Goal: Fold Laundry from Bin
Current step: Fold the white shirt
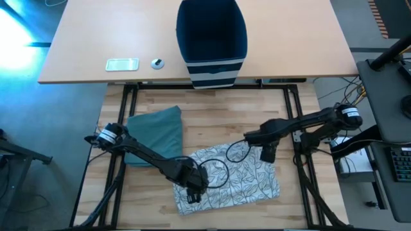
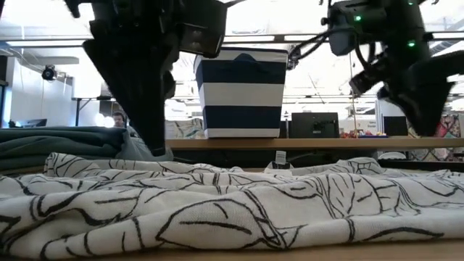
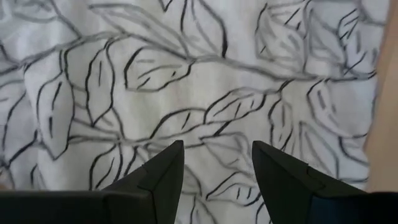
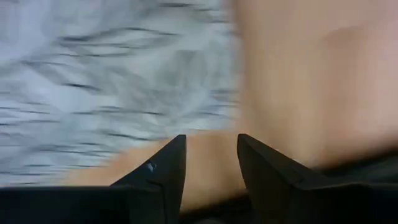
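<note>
At the lower centre of the overhead frame, my left end effector (image 1: 191, 194) hangs low over the near-left part of a white leaf-print cloth (image 1: 241, 176), its fingers (image 3: 163, 171) parted with bare fabric showing between them and nothing gripped. The cloth lies in a flat rectangle on the wooden surface (image 1: 212, 115), lightly rumpled as seen from the low camera.

At centre right, my right end effector (image 1: 268, 152) hovers over the cloth's far-right edge. Its fingers (image 4: 166, 168) stand apart with only surface and cloth edge beyond them, so I judge it released and empty.

To the left of centre, a folded teal-green garment (image 1: 156, 131) rests on the surface beside the leaf-print piece, their edges close or overlapping; I cannot tell which.

Farther back, at the top centre, the navy bin (image 1: 212, 42) with white stripes stands on the tan desk (image 1: 83, 45). What the overhead view shows of its inside looks dark and empty, though I cannot see its bottom for sure. A small white flat device (image 1: 122, 64) lies at the upper left.

I judge the step in hand to be folding the leaf-print cloth, with one garment already folded. The next move likely calls for both end effectors to pinch matching corners along one edge and carry it across evenly, keeping the layers from bunching.
</note>
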Tool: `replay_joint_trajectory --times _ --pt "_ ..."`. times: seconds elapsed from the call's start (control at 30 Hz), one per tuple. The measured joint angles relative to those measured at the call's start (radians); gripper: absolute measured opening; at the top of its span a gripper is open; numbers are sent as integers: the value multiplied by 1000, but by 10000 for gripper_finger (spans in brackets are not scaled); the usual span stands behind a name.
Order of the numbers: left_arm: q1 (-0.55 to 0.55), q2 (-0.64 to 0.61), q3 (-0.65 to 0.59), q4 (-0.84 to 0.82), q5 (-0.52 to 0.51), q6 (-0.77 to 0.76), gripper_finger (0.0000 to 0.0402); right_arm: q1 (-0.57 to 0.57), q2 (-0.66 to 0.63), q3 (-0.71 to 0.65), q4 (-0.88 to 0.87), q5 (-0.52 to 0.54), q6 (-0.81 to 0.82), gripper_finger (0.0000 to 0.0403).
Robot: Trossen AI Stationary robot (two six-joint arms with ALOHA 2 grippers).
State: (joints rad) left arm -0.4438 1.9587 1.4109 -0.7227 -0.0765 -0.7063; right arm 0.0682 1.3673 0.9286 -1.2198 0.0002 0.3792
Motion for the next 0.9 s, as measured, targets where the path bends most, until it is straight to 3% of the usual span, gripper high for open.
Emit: replay_joint_trajectory --times 0.13,0.4,0.57,0.67,0.77,0.83,0.9 --pt "0 -14 0 -61 -6 -2 174 89 -12 -70 207 -139 180 140" --pt "-9 -28 -54 -72 -17 -2 174 428 50 -85 647 -89 607 141" --pt "-44 -28 -155 43 -19 -6 174 564 164 -85 665 -89 761 141" --pt "-71 -31 -186 86 -10 -16 174 588 226 -78 586 -122 736 141" --pt "-102 -30 -167 112 7 -28 174 550 271 -81 396 -140 605 141" --pt "-114 -29 -129 140 14 -38 174 486 278 -83 268 -91 457 141" --pt "-114 -29 -81 154 4 -40 174 394 266 -83 163 29 281 141"
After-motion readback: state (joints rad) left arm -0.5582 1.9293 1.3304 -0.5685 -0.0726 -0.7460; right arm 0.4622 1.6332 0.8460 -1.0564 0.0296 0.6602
